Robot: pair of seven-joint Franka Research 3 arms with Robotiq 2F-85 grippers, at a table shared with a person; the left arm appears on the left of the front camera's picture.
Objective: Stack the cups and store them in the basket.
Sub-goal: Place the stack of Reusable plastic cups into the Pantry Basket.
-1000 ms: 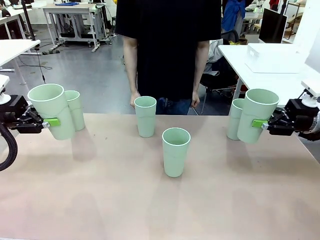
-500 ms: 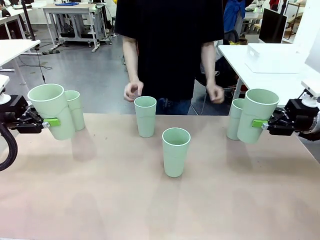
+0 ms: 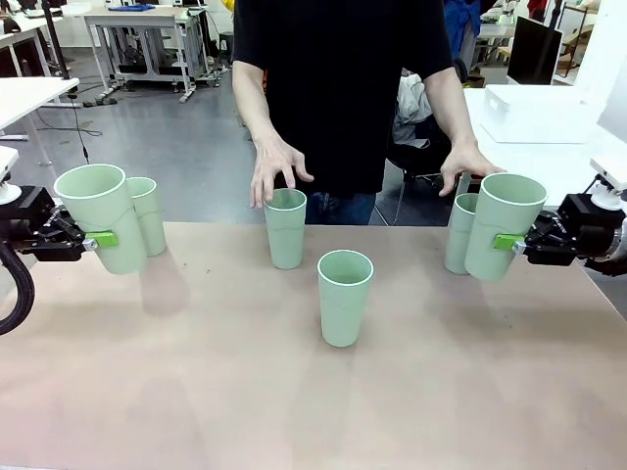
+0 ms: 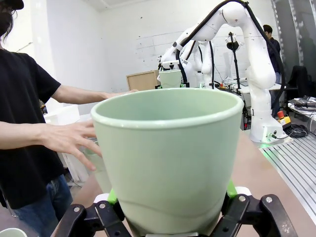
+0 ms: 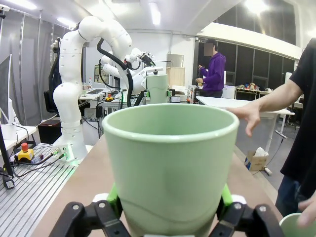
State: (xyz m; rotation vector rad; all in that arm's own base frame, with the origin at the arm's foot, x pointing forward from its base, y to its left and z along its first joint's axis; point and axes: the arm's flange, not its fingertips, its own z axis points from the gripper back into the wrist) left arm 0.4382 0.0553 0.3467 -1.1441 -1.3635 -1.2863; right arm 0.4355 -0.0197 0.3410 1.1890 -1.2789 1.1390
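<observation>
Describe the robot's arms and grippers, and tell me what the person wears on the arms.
Both arms are built of white, rounded, jointed segments with a black cable looped alongside: the right arm and the left arm. The left gripper and right gripper are black with bright green pads. The person's sleeves are short and black.

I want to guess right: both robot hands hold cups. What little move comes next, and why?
Probably the left hand carries its cup over the front cup, which stands free; a person's hand hovers over the back cup.
</observation>
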